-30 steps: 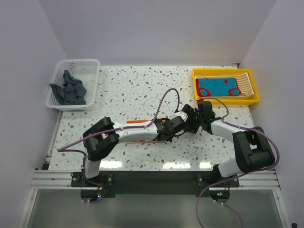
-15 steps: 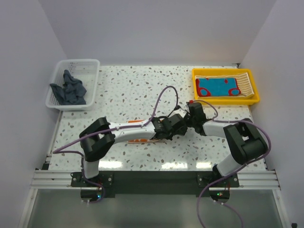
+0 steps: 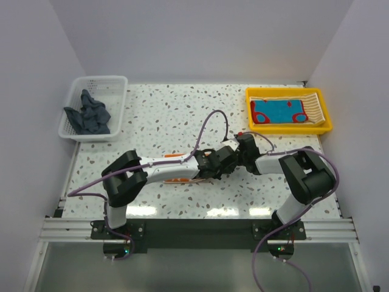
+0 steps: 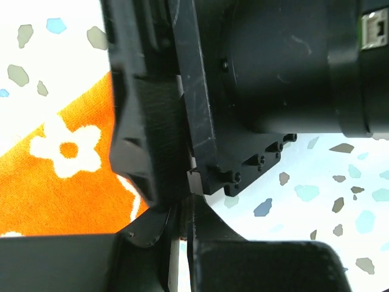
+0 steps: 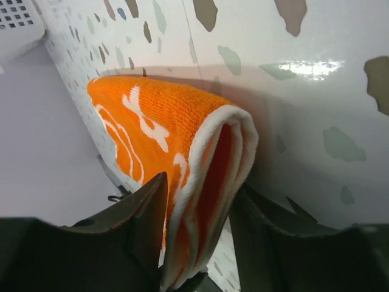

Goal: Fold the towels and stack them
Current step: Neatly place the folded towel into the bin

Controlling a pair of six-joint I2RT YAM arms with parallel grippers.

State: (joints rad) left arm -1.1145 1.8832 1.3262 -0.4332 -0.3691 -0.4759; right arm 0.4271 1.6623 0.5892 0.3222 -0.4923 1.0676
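Plainly the orange towel [image 5: 173, 131] is the piece in hand: it lies low on the speckled table [image 3: 158, 115], mostly hidden under the two arms where they meet at mid-table. It looks like light, thick terry, soft and limp, so it should sag from any single hold and let its layers slide apart. The place to take it is the rounded, white-hemmed fold, pinching all layers together close to the end rather than one loose ply. The right gripper [image 5: 199, 190] does that, its jaws set either side of the plump fold with both fingers [image 5: 149, 210] against the cloth. The left gripper [image 4: 182, 234] is clenched nearly tight beside the flowered cloth; whether it holds any cloth I cannot tell. A teal towel [image 3: 275, 111] and a striped towel [image 3: 311, 108] lie in the yellow tray [image 3: 289, 129], and a dark towel [image 3: 90, 115] sits crumpled in the white basket [image 3: 121, 97].
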